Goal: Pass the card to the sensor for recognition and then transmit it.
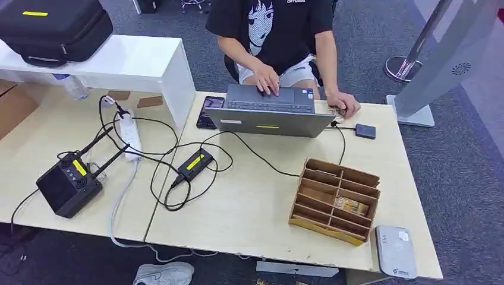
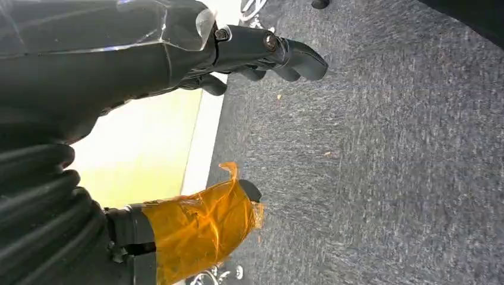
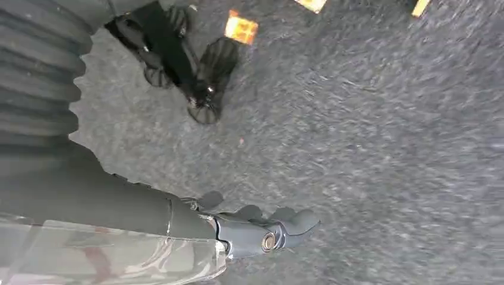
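The card point(image 1: 350, 206) lies in a slot of the wooden rack point(image 1: 334, 200), beside the white sensor point(image 1: 395, 251). Nothing is held: the left hand point(image 2: 178, 107) and right hand point(image 3: 249, 228) hang over carpet, fingers loosely apart. The card is judged thin, light, stiff and slippery, best pinched by its exposed edge.

Both hands point(image 2: 261, 53) point(image 3: 261, 228) seemingly empty, uncurled
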Robot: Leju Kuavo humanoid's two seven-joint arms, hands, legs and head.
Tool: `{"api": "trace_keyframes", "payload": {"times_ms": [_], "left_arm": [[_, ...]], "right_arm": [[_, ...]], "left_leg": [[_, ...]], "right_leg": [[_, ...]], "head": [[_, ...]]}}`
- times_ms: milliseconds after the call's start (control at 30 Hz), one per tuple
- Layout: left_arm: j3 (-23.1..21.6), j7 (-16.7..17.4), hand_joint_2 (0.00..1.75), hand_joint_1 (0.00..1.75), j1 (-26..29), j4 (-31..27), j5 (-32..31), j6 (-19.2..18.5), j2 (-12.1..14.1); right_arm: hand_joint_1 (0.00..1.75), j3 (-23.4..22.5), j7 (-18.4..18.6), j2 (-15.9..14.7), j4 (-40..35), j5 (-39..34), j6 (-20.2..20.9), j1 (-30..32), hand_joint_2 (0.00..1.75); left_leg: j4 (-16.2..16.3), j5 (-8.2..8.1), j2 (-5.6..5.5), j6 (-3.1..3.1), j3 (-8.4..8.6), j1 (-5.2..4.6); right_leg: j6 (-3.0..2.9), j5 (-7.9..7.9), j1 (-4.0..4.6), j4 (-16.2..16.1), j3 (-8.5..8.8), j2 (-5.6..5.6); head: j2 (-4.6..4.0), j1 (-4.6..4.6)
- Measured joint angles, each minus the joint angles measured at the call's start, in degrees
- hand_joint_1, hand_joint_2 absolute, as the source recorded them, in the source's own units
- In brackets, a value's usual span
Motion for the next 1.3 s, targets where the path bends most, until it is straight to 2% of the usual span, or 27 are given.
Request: {"api": "trace_keyframes", "payload": {"times_ms": [67,300,400,500,567,600,700,800,867,1033,1300], "left_arm": [[0.0,0.0,1.75,0.00,0.0,0.0,0.1,-0.3,0.0],[0.0,0.0,1.75,0.00,0.1,0.0,0.1,-0.4,-0.2],[0.0,0.7,1.75,0.00,0.1,0.0,0.1,-1.0,-0.2],[0.0,0.9,1.75,0.00,0.1,0.0,-0.5,-1.6,-0.2],[0.0,0.7,1.75,0.00,0.1,0.0,-1.1,-2.1,-0.2],[0.0,0.7,1.75,0.00,0.1,0.0,-1.2,-2.4,-0.2],[-0.1,1.0,1.75,0.00,0.1,0.0,-2.1,-2.9,-0.1],[-0.1,1.1,1.75,0.00,0.1,0.0,-1.8,-3.1,0.2],[-0.1,1.2,1.75,0.00,0.1,0.0,-0.9,-2.5,0.2],[0.9,2.3,1.75,0.00,0.1,0.0,2.2,-0.9,0.1],[1.9,2.3,1.75,0.00,0.0,0.0,2.7,-0.4,-0.1]], "right_arm": [[0.00,0.7,-0.1,0.1,0.0,3.5,-1.0,-0.3,1.75],[0.00,1.8,-0.2,0.2,0.0,5.1,-1.6,-1.2,1.75],[0.00,3.8,-0.5,0.2,0.0,9.5,-0.8,-1.7,1.75],[0.00,7.8,3.5,0.2,0.0,16.9,4.3,-2.9,1.75],[0.00,12.0,7.1,0.2,0.0,22.7,11.4,-3.5,1.75],[0.00,14.0,8.4,0.2,0.1,25.6,14.3,-3.6,0.00],[0.00,21.7,11.2,0.3,0.3,34.1,20.8,-3.5,0.00],[0.00,28.5,13.6,0.3,0.5,39.7,22.2,-3.3,0.00],[0.00,31.6,14.4,0.2,0.6,40.7,22.2,-3.1,0.00],[0.00,35.0,14.6,0.1,0.6,40.6,23.4,-2.3,0.00],[0.00,36.4,14.8,0.0,0.7,40.5,23.5,-1.7,0.00]], "left_leg": [[0.0,0.00,0.00,0.00,0.00,0.00],[0.0,0.00,-0.01,0.00,0.01,0.01],[0.0,0.00,0.02,0.00,0.01,0.02],[0.0,0.00,0.05,0.00,0.03,0.02],[0.0,0.01,0.03,0.00,0.04,0.02],[0.0,0.01,0.02,0.00,0.04,0.02],[0.0,0.01,0.01,0.00,0.04,0.01],[0.0,0.00,0.02,0.00,0.04,0.02],[0.0,0.00,0.02,0.00,0.03,0.02],[0.0,-0.01,0.03,0.00,0.03,0.01],[0.0,0.00,0.03,0.00,0.04,0.01]], "right_leg": [[0.00,0.00,0.00,0.0,0.00,0.00],[0.00,0.00,0.02,0.0,0.00,0.00],[0.00,0.00,0.02,0.0,-0.01,0.01],[0.00,0.00,0.02,0.0,-0.02,0.01],[0.00,0.00,0.02,0.0,-0.01,0.01],[0.00,0.00,0.02,0.0,0.00,0.00],[0.00,0.00,0.01,0.0,0.00,0.00],[0.00,0.00,0.02,0.0,-0.01,0.01],[-0.01,0.00,0.01,0.0,-0.02,0.01],[0.00,-0.01,0.01,0.0,-0.02,0.01],[0.00,0.00,0.01,0.0,0.00,0.01]], "head": [[0.00,0.02],[0.00,0.00],[0.00,0.00],[0.00,0.02],[0.00,0.02],[0.00,0.02],[0.00,0.00],[0.00,0.00],[0.00,0.00],[0.00,0.00],[0.00,0.00]]}}
